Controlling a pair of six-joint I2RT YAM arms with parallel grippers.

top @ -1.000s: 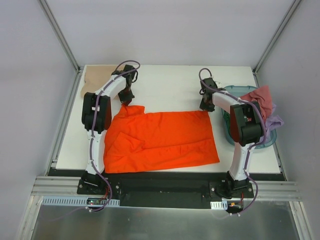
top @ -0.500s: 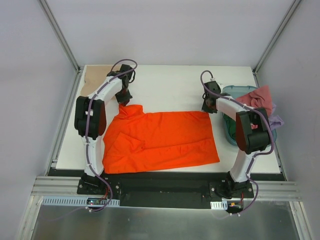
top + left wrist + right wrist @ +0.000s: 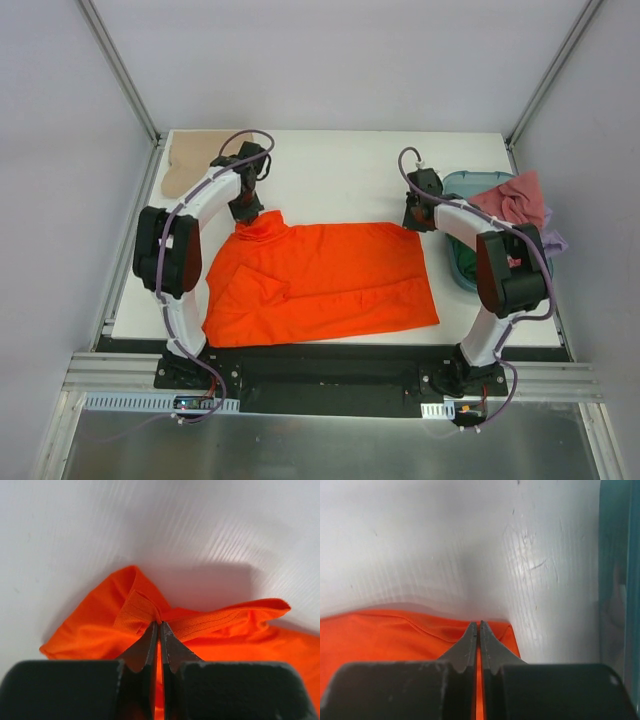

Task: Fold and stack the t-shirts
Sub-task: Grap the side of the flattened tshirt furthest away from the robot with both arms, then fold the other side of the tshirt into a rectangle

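A bright orange t-shirt (image 3: 320, 280) lies spread across the middle of the white table. My left gripper (image 3: 247, 211) is shut on its far left corner, where the cloth bunches up (image 3: 150, 611). My right gripper (image 3: 413, 219) is shut on its far right corner (image 3: 485, 630). A tan-beige t-shirt (image 3: 188, 160) lies folded at the far left corner of the table. Pink (image 3: 515, 200) and lilac (image 3: 553, 240) garments hang over the tub at the right.
A teal plastic tub (image 3: 458, 255) stands at the table's right edge, close to my right arm; its wall shows in the right wrist view (image 3: 620, 580). The table (image 3: 340, 170) ends in a metal frame on all sides but the far one.
Both grippers have lifted the shirt's far edge a little. The left arm's elbow has swung out to the left. The right arm has bent further.
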